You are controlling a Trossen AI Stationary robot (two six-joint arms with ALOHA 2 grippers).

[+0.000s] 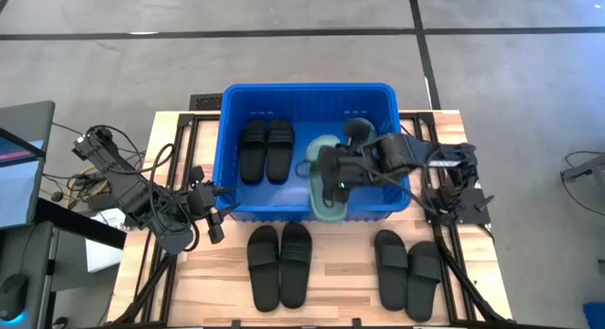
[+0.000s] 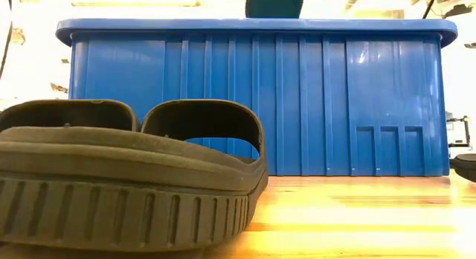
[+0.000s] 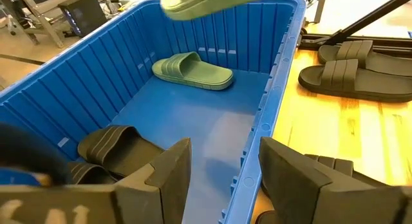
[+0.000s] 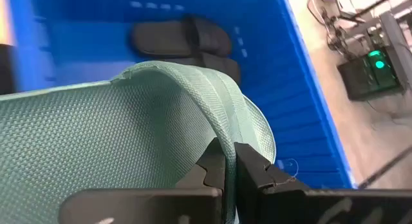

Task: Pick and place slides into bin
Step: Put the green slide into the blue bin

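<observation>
The blue bin [image 1: 307, 97] stands at the table's far middle. Inside it lie two black slides [image 1: 266, 149] and one pale teal slide [image 3: 193, 71], soles on the floor. My right gripper [image 4: 230, 163] is shut on a second teal slide [image 1: 329, 204], which hangs over the bin's near wall and shows above the rim [image 2: 275, 2]. My left gripper [image 3: 225, 179] stands open at the bin's near left corner [image 1: 216, 225], its fingers on either side of the rim, touching nothing. Two pairs of black slides [image 1: 279, 263] [image 1: 406, 268] lie on the table in front. My right gripper pinches the teal slide's strap at its edge [image 4: 222, 137] between its two fingers. The fingers come slanting down from the table's right side. The slide is lifted clear and hangs tilted below the gripper, above the bin's near wall.
One black slide [image 2: 126, 170] lies close before the low camera. Cables and equipment [image 1: 104, 164] sit off the table's left edge, with a dark box [image 4: 373, 73] beyond the right. Bare wood [image 1: 345, 272] shows between the two pairs of slides.
</observation>
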